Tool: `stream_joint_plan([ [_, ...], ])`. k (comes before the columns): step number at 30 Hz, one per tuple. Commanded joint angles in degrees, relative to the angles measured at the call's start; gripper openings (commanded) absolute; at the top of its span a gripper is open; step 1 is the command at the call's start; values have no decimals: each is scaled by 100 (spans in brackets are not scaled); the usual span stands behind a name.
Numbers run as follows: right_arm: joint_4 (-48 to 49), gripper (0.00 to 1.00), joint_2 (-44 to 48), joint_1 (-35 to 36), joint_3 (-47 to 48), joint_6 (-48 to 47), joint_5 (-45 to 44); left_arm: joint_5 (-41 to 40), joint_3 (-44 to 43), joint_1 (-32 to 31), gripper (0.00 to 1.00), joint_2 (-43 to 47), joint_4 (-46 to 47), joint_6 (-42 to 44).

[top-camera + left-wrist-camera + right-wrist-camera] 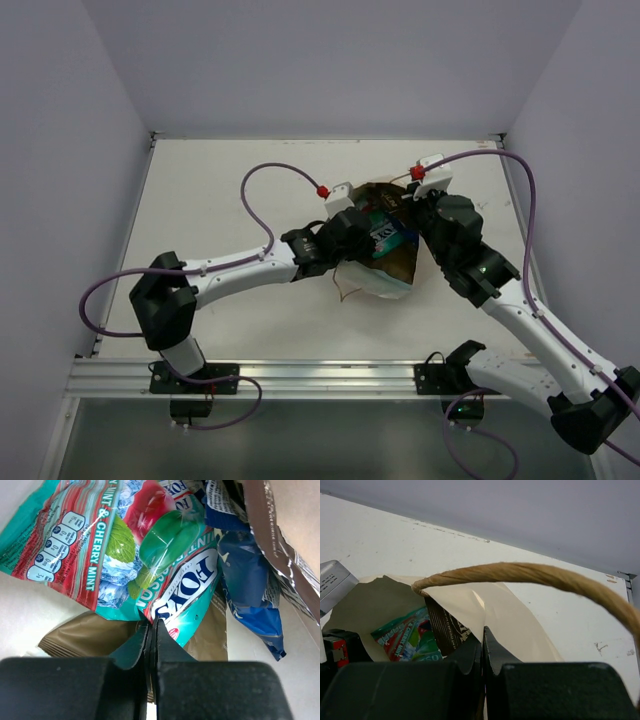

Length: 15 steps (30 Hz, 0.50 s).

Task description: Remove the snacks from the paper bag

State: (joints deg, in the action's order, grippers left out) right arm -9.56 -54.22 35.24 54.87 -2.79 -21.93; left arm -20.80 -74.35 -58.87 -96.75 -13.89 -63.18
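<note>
One paper bag (380, 285) sits on the table (230, 190) a little right of centre, between the two arms, its mouth open and the brown inside showing. The snacks are all inside the bag, and none lies out on the table. The left wrist view shows at least four packets heaped together. The green-red packet (125, 545) is on top, and the olive-brown packet (85, 635) lies under it. The blue-white packet (250, 580) is to the right, and a brownish-silver foil packet (280, 545) runs along the right edge. A further patch of dark blue shows above the blue-white one, but I cannot tell whether it is a separate packet. From the right wrist, the green-red packet shows again beside one dark brown-white packet (447, 627), which stands against the bag's cream wall. The left gripper (151, 630) reaches into the mouth from the left, and its jaws are pressed together on the lower edge of the green-red packet. The right gripper (482, 640) is at the far right rim, its jaws closed on the paper edge where the wall folds down to them. One cord handle (530, 575) arches just over the right gripper's fingers and crosses that camera's view of the bag. A second thin loop (345, 290) lies on the table at the bag's near left side. Two purple cables (265, 190) curve above the arms, and one metal rail (320, 375) runs along the near edge.
</note>
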Motion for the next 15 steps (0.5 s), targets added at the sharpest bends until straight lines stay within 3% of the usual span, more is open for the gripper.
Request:
stream_joint_plan([
  [1,156,0,87,18,-82,182,-109,-118,-247,60,0,279,282,270],
  [7,192,0,16,-26,-152,103,-469,154,-493,60,0,1121,-227,1166],
  [15,200,0,25,-149,-196,-81,-689,322,-537,60,0,2440,-1870,1887],
])
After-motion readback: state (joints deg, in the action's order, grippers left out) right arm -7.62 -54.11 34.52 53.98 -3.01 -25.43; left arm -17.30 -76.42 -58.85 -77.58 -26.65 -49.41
